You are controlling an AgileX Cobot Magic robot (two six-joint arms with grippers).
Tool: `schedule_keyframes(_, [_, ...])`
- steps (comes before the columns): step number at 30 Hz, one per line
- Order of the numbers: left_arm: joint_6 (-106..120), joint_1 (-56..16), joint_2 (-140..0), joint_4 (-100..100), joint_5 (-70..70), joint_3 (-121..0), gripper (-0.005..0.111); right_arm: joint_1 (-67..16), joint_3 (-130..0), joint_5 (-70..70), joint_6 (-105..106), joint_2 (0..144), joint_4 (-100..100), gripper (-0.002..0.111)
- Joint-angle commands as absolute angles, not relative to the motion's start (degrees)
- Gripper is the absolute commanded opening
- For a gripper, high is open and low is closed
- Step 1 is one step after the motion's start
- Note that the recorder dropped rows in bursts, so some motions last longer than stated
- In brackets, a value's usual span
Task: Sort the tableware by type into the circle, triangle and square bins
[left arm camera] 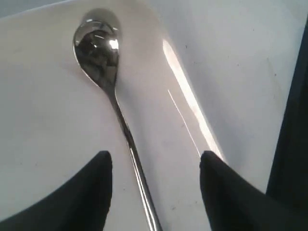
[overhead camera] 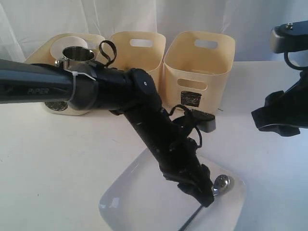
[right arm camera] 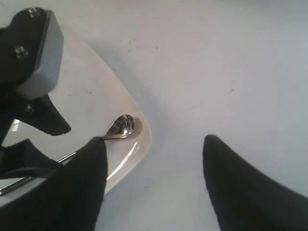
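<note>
Two plates (overhead camera: 137,197), one with a spoon (overhead camera: 221,183) on it, three bins (overhead camera: 221,62), one mug (overhead camera: 78,54)

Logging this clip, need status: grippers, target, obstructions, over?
Left gripper open, straddling shiny steel spoon handle on large white rounded-square plate. Right gripper open, over white table beside plate. Nothing blocking spoon.

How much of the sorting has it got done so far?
Partly done, it seems: a steel mug already sits in the left bin. In hand: the left claw hangs open astride the handle of the spoon on the white plate, not gripping yet. The right claw is open, off to the side. Left: the spoon and the plate need binning. Other pieces are out of view.
</note>
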State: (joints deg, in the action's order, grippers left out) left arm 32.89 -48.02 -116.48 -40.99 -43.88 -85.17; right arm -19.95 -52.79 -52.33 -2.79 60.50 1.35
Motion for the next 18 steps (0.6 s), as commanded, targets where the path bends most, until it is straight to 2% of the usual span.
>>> schedule_keyframes(1, [33.42, -51.00, -117.42, -37.40, -42.83, -85.39, 0.059, -19.98, -52.58, -52.43, -3.06, 60.10, 1.66, 0.055])
schedule_keyframes(10, [25.24, -55.63, -118.46, -21.14, -34.75, -85.42, 0.059, -19.98, -52.58, -52.43, -3.06, 60.10, 1.66, 0.055])
schedule_keyframes(18, [22.31, -56.87, -119.55, -19.90, -34.59, -85.42, 0.058, -19.98, -52.58, -52.59, -3.16, 60.10, 1.66, 0.055])
